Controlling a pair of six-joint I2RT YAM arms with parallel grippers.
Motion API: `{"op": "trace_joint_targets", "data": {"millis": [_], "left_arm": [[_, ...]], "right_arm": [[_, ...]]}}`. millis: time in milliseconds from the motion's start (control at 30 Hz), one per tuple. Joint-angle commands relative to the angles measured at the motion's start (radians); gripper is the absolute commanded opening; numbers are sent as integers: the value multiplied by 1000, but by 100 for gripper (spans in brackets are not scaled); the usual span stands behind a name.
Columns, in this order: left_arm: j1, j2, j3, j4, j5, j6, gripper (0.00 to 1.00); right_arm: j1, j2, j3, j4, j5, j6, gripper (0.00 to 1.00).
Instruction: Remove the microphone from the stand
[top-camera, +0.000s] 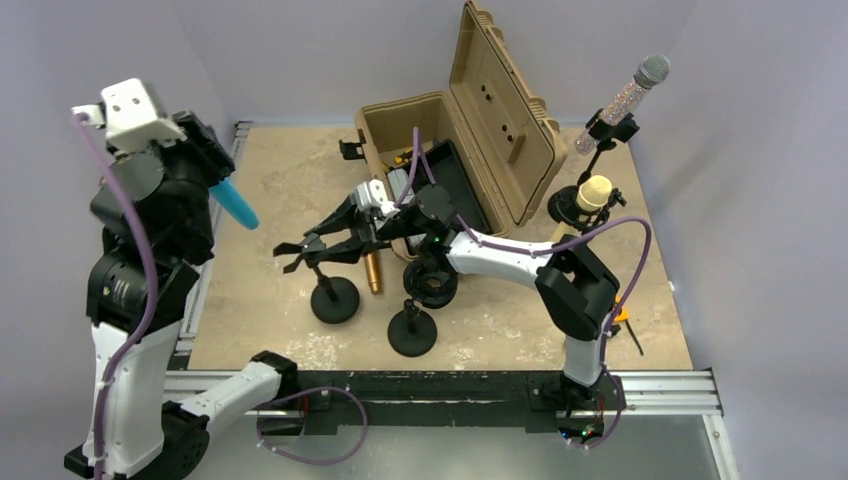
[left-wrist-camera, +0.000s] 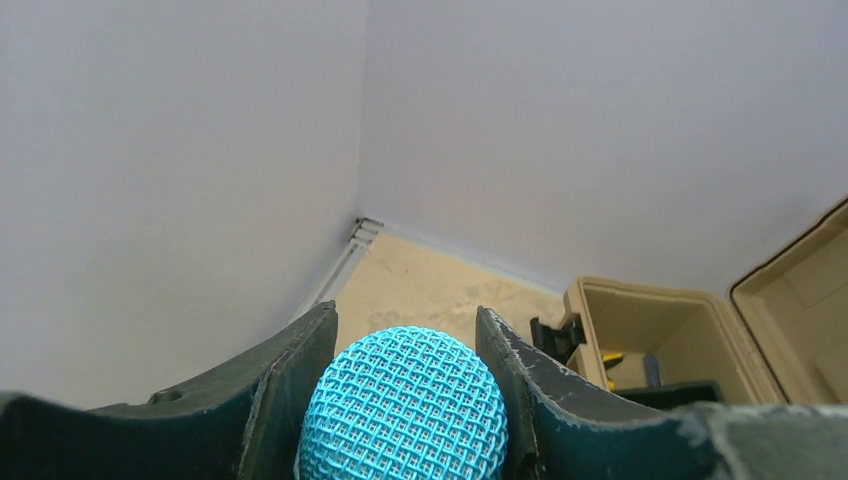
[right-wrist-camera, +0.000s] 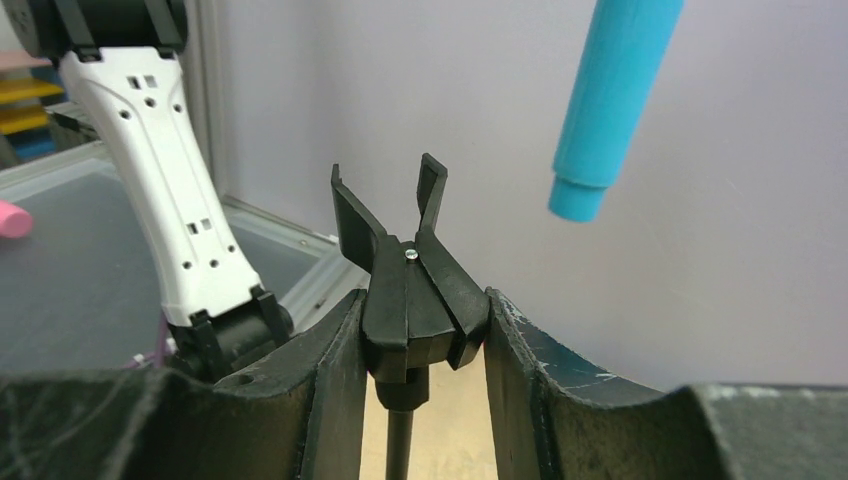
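We see the left hand (left-wrist-camera: 405, 335) raised high above the counter (top-camera: 270, 180). Its fingers are clenched on the mesh head of the blue microphone (top-camera: 236, 203), whose handle points downward, well apart from the stand (top-camera: 334, 300). The right hand (right-wrist-camera: 415, 305) is clamped around the stand's clip (right-wrist-camera: 408, 262), a forked holder that now sits empty. We judge this grip is there to steady the stand against tipping, and that the microphone is already free, so the removal looks essentially done.
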Motion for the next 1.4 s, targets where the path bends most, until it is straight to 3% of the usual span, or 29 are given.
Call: {"op": "trace_joint_targets", "data": {"millis": [0,133,367,700,1100,1367], "left_arm": [[6,-23,15,85,-33,8,0],[6,-26,-15,95,-12,3,0],[6,-1,-9,78,10,5,0],[6,10,-26,81,10,5,0],[7,54,-37,83,21,-4,0],[20,79,-59,83,78,-38,0]], "right_arm": [[39,-9,77,154,-8,66,0],[62,13,102,54,12,-16,0],[85,-6,42,105,-8,15,0],[107,-63,-8,20,44,-29,0],[110,-124,-103,140,14,82,0],[112,-97,-85,83,43,62,0]]}}
